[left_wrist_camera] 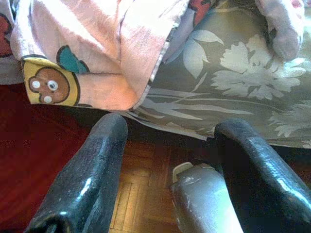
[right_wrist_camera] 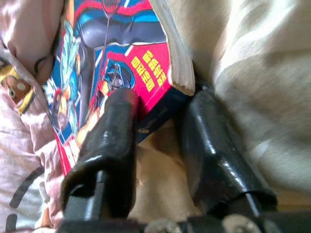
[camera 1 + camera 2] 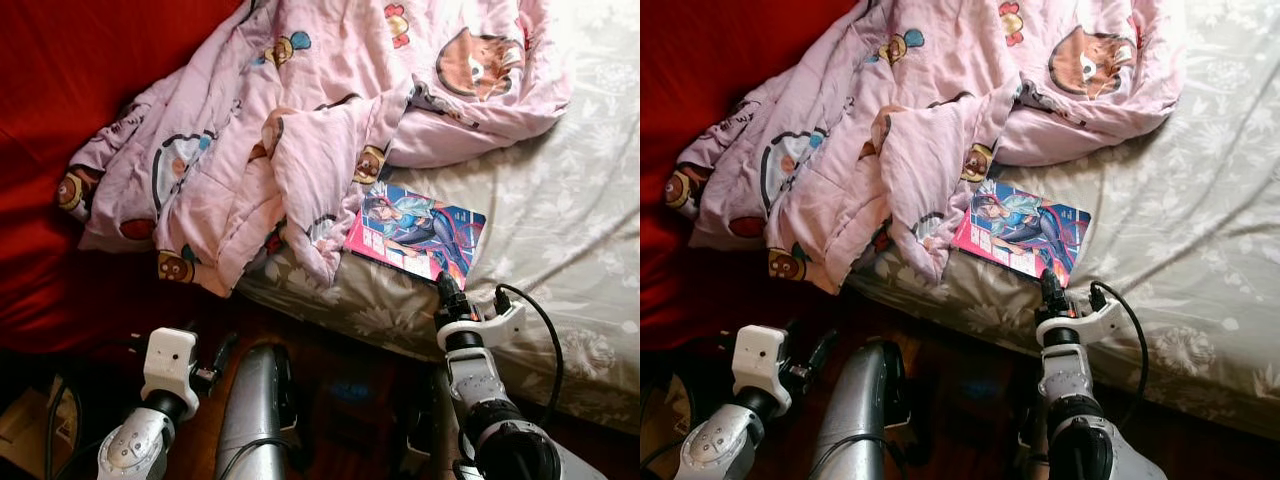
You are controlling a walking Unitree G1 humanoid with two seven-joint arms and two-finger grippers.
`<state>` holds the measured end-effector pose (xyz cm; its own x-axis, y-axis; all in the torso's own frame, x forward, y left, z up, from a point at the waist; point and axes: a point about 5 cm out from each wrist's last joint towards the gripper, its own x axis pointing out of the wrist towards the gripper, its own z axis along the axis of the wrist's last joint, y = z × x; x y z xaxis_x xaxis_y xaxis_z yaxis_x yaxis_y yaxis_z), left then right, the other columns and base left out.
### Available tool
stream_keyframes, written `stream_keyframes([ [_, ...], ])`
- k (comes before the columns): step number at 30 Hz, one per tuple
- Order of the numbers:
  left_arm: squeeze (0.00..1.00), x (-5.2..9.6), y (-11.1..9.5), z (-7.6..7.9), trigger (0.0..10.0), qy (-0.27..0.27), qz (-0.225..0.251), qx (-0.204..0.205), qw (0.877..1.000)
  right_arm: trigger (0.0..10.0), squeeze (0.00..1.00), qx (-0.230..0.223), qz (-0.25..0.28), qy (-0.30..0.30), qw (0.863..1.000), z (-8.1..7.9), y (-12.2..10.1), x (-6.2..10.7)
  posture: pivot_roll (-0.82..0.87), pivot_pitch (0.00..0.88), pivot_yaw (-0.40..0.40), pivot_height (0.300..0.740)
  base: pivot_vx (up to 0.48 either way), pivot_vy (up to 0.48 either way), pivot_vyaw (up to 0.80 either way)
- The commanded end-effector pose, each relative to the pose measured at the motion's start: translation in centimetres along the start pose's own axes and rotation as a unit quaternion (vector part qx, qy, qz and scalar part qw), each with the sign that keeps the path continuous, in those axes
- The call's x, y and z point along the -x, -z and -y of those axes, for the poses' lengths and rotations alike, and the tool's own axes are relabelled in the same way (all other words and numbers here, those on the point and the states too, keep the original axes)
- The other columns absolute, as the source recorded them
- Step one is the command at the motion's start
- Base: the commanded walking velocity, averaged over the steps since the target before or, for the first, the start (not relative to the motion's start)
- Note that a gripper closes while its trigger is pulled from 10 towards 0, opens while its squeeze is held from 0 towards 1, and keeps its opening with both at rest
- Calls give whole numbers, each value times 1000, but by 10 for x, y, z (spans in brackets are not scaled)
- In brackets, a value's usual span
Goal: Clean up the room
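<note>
Book corner between claw fingers

A bed lies ahead of the robot, its near edge running across from the left toward the lower right. A blanket lies bunched on the far left part of the bed, one fold hanging over the near edge. A book lies flat on the sheet, just right of that fold and touching the blanket. The right gripper is at the book's near corner, one finger on the cover, the other under the edge. The left gripper hangs over the floor, before the bed's edge and near the blanket's hanging fold.
</note>
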<state>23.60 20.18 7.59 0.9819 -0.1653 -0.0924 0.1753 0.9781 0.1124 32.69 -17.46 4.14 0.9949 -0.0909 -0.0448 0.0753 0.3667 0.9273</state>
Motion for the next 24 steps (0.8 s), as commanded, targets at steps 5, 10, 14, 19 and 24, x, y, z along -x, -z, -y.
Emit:
stream_keyframes([
  [5,0,0,15,-1,10000,-11,-22,2,1000,0,0,6,51,61,997,29,-11,21,148,321,51,592,0,0,0],
  [10,0,-9,17,2,10000,-11,-17,5,1000,0,0,40,56,37,997,28,-13,25,121,293,41,592,0,0,0],
  [14,0,-16,18,4,10000,-11,-12,7,1000,0,0,64,47,-17,997,17,-9,28,101,263,30,592,0,0,0],
  [19,0,-20,19,5,10000,-14,-7,9,1000,0,0,126,31,-53,990,7,-6,31,92,251,21,592,0,0,0],
  [24,0,-23,21,3,10000,-21,-4,11,1000,0,0,201,52,-58,977,-4,-18,31,79,244,13,592,0,0,0],
])
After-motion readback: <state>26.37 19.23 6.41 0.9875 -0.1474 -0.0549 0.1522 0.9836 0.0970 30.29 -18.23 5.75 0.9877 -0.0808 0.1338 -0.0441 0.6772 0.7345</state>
